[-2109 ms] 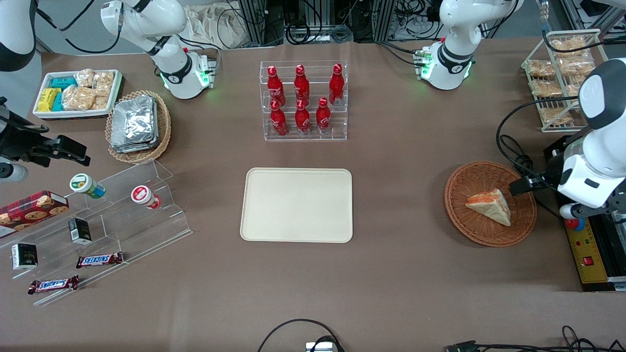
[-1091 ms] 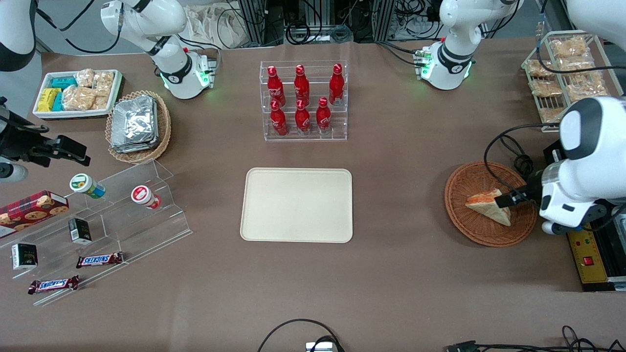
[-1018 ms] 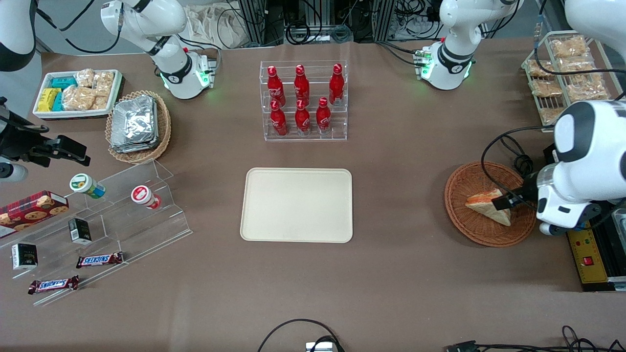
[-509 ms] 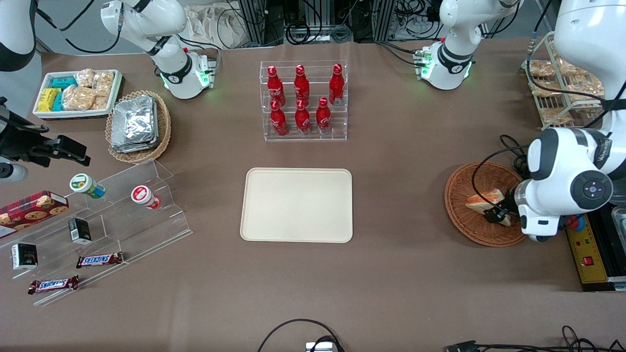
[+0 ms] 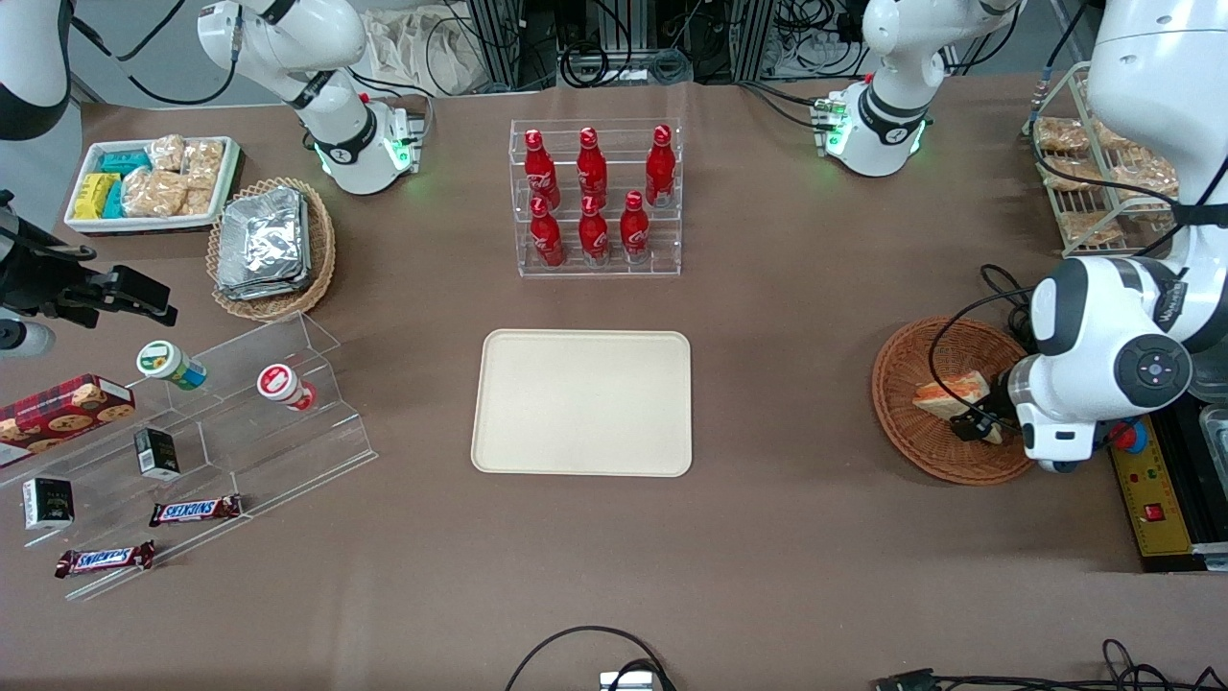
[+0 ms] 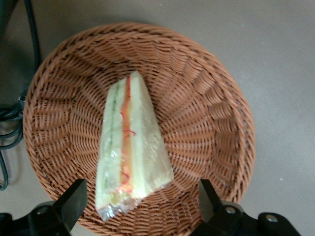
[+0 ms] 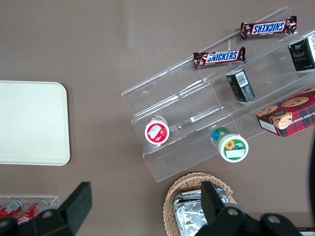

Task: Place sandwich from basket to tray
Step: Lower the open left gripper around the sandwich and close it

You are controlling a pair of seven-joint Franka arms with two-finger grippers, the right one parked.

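Between open pincer (image 6: 140, 206) fingers, sandwich (image 6: 130, 147)

The working arm's wrist covered part of the sandwich (image 5: 945, 393) and the basket (image 5: 911, 422) rim in front view. The end effector (image 6: 140, 209) showed only 2 fingertips (image 6: 74, 201) in wrist view, the rest cut off.

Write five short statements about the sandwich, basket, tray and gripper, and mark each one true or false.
1. The sandwich lies in the basket. True.
2. The gripper is shut on the sandwich. False: it is open, hanging above the sandwich with a finger at either side.
3. The tray has nothing on it. True.
4. The basket stands on the tray. False: it stands on the table toward the working arm's end, apart from the tray.
5. The sandwich's wrap is off. False: clear wrap covers it.
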